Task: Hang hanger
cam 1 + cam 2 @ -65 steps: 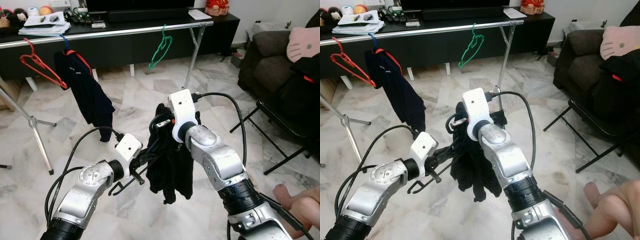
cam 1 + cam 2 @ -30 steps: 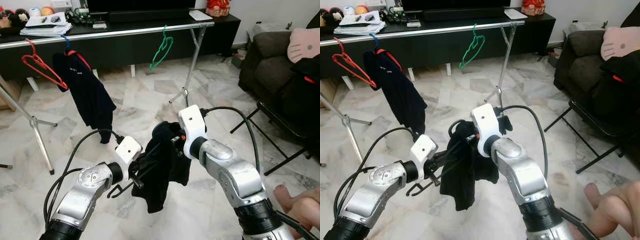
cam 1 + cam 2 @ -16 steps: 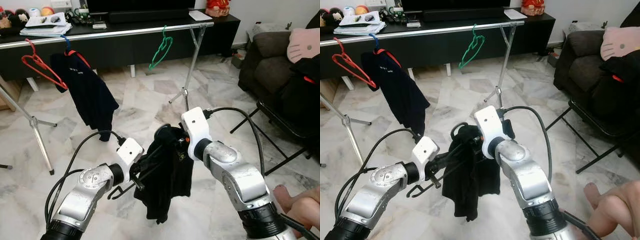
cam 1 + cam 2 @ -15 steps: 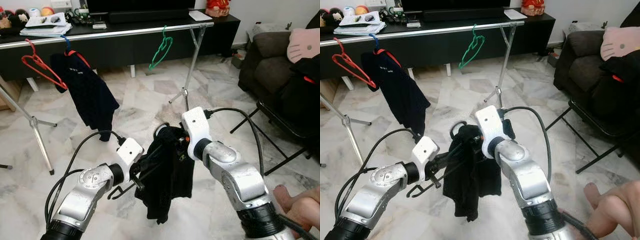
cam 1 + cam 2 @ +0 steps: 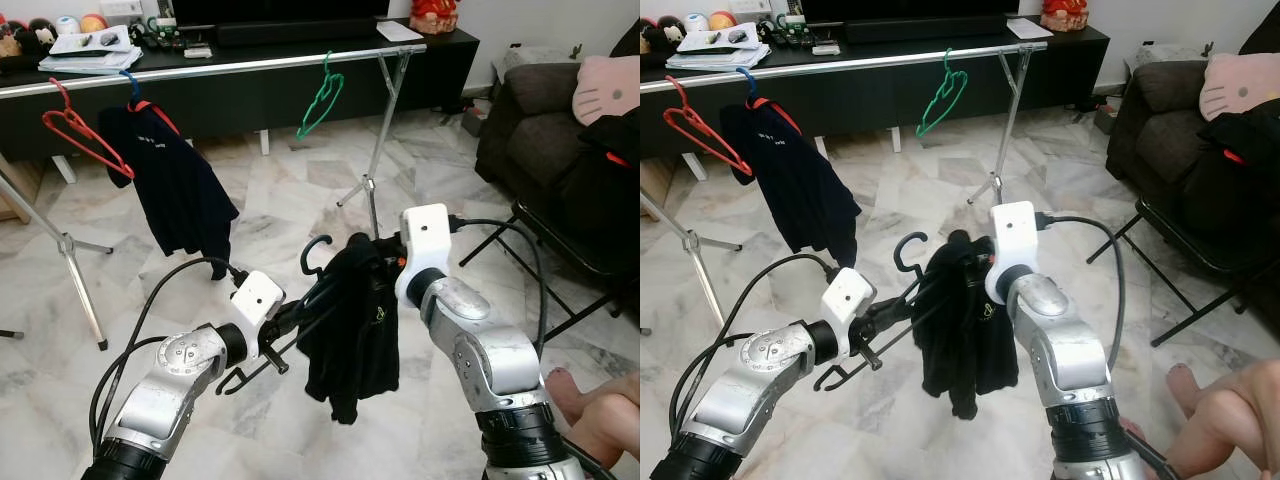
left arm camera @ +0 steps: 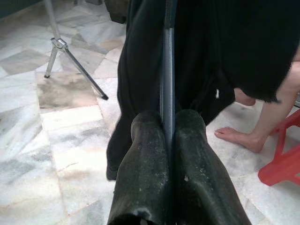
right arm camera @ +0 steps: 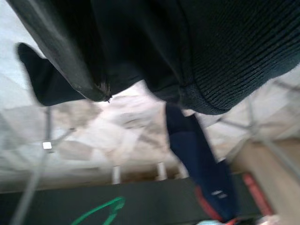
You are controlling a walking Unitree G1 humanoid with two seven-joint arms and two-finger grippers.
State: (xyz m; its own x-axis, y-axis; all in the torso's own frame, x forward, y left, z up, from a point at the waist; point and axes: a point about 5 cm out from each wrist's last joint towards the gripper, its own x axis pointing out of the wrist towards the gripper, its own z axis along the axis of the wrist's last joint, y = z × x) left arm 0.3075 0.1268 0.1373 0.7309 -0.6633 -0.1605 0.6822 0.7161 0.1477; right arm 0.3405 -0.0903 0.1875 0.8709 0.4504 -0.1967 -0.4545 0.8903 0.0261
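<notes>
My left gripper (image 5: pixel 292 322) is shut on the thin bar of a black hanger (image 6: pixel 167 108), low in front of me; its fingers (image 6: pixel 145 168) pinch the bar in the left wrist view. The hanger's hook (image 5: pixel 312 250) sticks up free. A black garment (image 5: pixel 352 325) drapes over the hanger and hangs toward the floor. My right gripper (image 5: pixel 378 262) is buried in the garment's upper part, shut on the fabric. Beyond stands a silver clothes rail (image 5: pixel 250 65).
On the rail hang a green hanger (image 5: pixel 322 95), a red hanger (image 5: pixel 78 128) and a navy shirt (image 5: pixel 185 195). A black TV console (image 5: pixel 440 50) stands behind. A dark sofa (image 5: pixel 530 110) and folding chair (image 5: pixel 560 255) are on the right; a person's leg (image 5: pixel 600 405) is at bottom right.
My right gripper moved right and slightly down, pulling the garment along the hanger and uncovering the hook. The left gripper stayed put with the hanger.
</notes>
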